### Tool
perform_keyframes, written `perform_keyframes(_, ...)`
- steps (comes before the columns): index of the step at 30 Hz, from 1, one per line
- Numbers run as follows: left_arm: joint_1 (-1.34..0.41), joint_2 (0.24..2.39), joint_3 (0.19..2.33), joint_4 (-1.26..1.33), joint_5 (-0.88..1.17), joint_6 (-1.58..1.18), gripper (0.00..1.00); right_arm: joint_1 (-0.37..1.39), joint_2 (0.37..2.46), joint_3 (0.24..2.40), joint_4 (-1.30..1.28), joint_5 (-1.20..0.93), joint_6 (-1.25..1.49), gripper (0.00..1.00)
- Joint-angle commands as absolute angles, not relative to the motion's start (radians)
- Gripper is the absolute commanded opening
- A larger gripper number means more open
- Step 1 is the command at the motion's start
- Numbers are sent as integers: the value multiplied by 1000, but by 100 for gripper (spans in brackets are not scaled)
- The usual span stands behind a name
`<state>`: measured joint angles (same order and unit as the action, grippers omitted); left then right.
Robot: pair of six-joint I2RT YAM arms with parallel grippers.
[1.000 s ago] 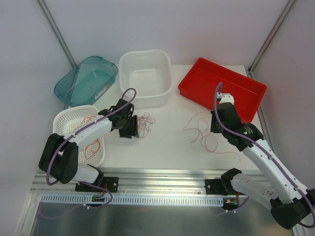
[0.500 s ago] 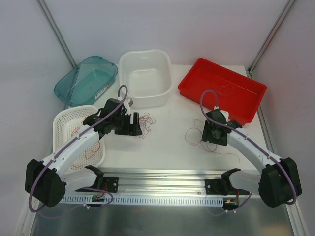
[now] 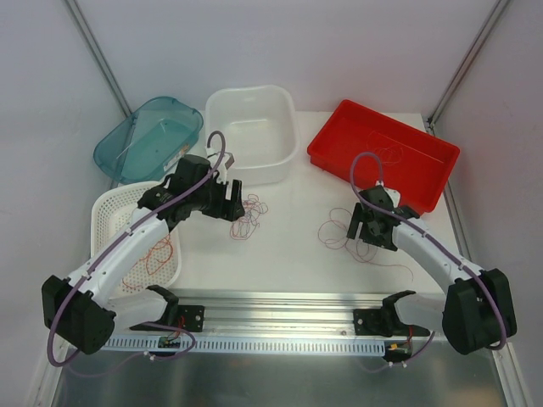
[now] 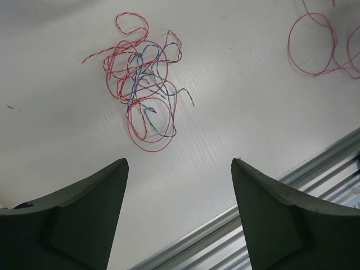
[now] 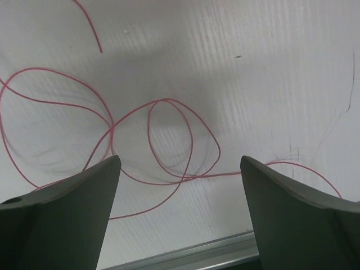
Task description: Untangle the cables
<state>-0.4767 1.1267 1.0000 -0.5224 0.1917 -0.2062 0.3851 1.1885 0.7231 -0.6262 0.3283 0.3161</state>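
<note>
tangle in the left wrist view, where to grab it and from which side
Pinch the red loop at the near end of the tangle, coming straight down from above: the wires lie flat on the table and that loop sticks out clear of the knotted middle.

Left gripper [image 4: 179, 216] jaws wide apart, nothing between; red-blue cable tangle [image 4: 143, 95] ahead on white table [image 4: 242, 112].

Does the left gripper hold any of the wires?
No, the left gripper is open and empty; the red-blue wire tangle lies apart on the table.
</note>
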Motion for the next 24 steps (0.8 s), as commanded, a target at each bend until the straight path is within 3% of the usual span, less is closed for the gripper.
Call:
perform_keyframes(1,-469,1163,1022,-532,144,-132,75,335,1218,713,-598,292,348,92)
perform_keyframes(7,-456,1193,977,-514,147,-126,74,259,1281,664,-473,164,354,81)
perform_keyframes(14,-431,1207,960,-505,160,-121,74,258,1350,658,-428,166,356,63)
perform_keyframes(22,-431,1190,931,-505,111,-115,74,258,1425,667,-394,184,357,57)
perform_keyframes(24,-431,1187,928,-505,103,-115,74,258,1436,679,-399,189,353,50)
